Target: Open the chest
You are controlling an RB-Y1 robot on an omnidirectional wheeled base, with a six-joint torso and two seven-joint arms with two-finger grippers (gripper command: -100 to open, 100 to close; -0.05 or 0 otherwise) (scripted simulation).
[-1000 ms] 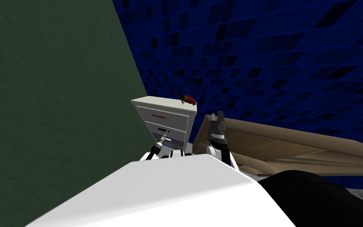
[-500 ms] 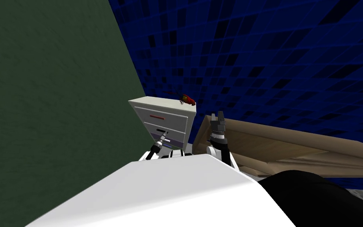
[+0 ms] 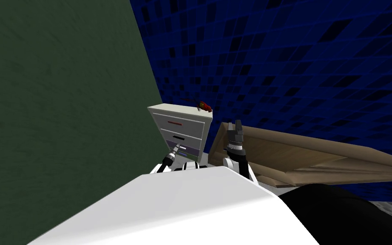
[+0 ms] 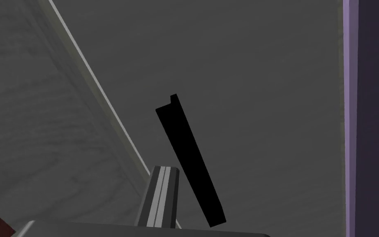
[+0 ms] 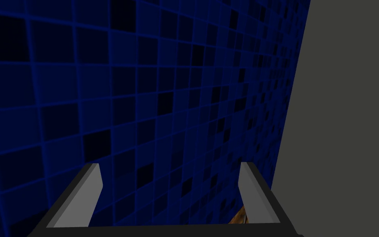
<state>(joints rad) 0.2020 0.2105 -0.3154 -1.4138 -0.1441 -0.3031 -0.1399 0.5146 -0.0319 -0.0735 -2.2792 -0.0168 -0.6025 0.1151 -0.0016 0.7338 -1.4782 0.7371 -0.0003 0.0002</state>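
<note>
The chest (image 3: 191, 115) is a small pale grey set of drawers against the blue tiled wall. Its top drawer has a red handle (image 3: 174, 123) and the middle drawer a black handle (image 3: 178, 138). My left gripper (image 3: 181, 147) is at the middle drawer, just below that handle. In the left wrist view its fingers (image 4: 165, 168) are pressed together, shut on nothing, against the grey drawer front (image 4: 246, 103). The black handle (image 4: 188, 160) lies just beside them, outside the fingers. My right gripper (image 3: 235, 127) is raised to the right of the chest, with its fingers (image 5: 168, 193) open and nothing between them.
A small red object (image 3: 204, 106) sits on the chest's top at its right corner. A dark green wall (image 3: 55, 106) stands close on the left. A low brown wooden piece (image 3: 301, 157) lies to the right of the chest. A purple band (image 4: 351, 123) edges the drawer.
My left gripper has moved from the black handle's right end to just below the handle. The head view has shifted a little; the chest's drawers have not moved. The right arm has stayed still.
</note>
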